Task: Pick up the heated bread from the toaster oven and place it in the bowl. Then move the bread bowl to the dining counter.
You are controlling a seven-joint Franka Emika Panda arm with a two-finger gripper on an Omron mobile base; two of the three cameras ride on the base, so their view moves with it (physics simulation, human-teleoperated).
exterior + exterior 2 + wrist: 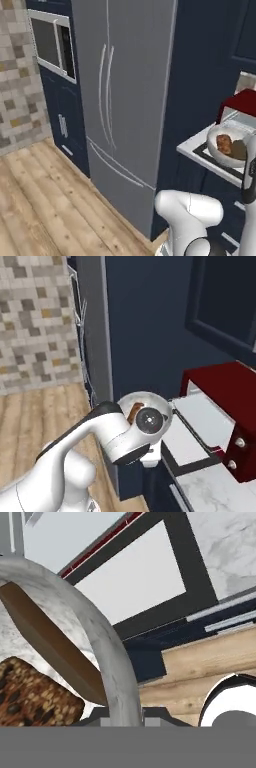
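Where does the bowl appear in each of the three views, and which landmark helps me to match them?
Left base view: the bowl sits at the right edge, held by its rim in the gripper, in front of the open toaster oven.
Right base view: the bowl is at the centre, partly hidden behind the arm's wrist.
Hand view: the bowl's rim curves across the left half, very close.
Shared landmark: the toaster oven, dark red, beside the bowl.
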